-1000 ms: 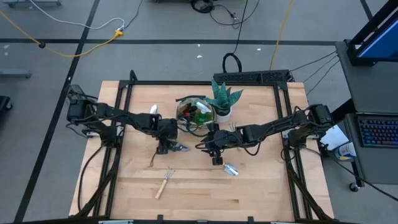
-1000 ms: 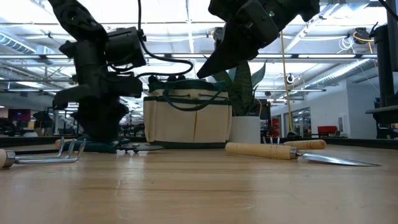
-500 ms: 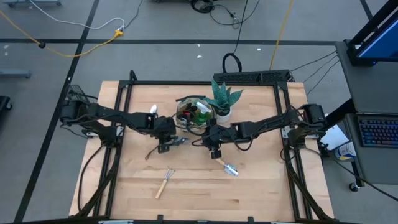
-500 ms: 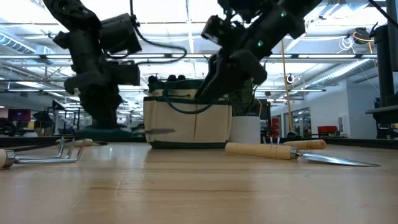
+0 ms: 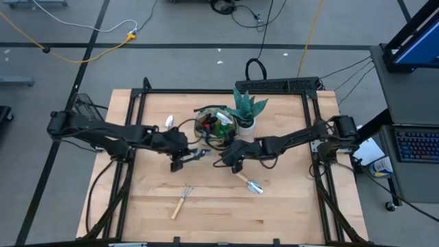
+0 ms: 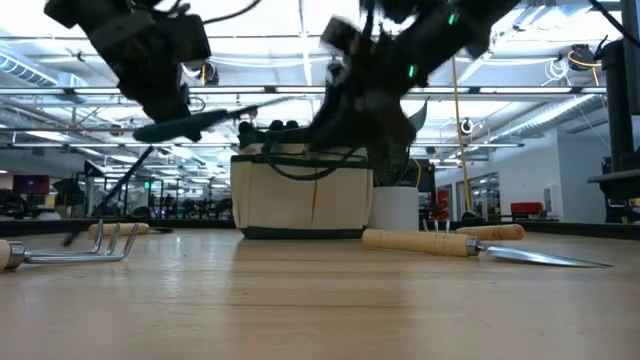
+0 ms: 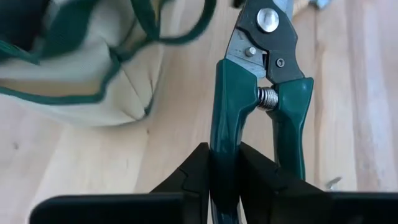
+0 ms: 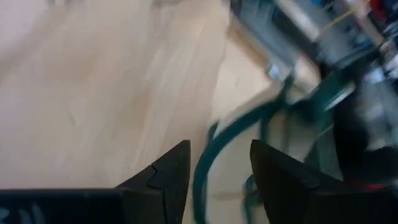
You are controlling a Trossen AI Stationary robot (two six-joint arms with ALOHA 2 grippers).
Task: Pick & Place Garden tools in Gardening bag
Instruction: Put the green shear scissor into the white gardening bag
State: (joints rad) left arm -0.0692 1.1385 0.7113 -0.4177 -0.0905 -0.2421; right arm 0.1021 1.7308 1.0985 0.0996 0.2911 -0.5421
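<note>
Green-handled pruning shears [image 7: 261, 68] hang in the air left of the tan gardening bag [image 5: 214, 125], with my left gripper [image 5: 180, 160] shut on them. Their blade end points toward the bag. My right gripper [image 5: 226, 161] hovers open just near of the bag. The bag's green loop handle [image 8: 208, 155] shows blurred past the gap between its fingers, and I cannot tell whether they touch it. A wooden-handled trowel [image 5: 248, 182] and a wooden-handled rake [image 5: 180, 201] lie flat on the table. More tools stick out of the bag's top. My left gripper pinches one of the shears' two green handles [image 7: 225, 118] between its two fingers [image 7: 193, 174], toward the handle's free end. The fingers run along the handle and slant down. The other handle [image 7: 292, 124] stays free. The shears [image 6: 195, 122] are lifted clear of the table, roughly level.
A teal spiky plant in a white pot [image 5: 246, 113] stands against the bag's right side. A small white object [image 5: 169, 121] lies left of the bag. Black frame rails [image 5: 206, 92] border the table's far and side edges. Bare wood lies along the near edge.
My left gripper has risen from the tabletop with the shears, which were lying on the wood and now hang clear of it, blade end toward the bag. My right gripper has rolled and moved toward the bag.
</note>
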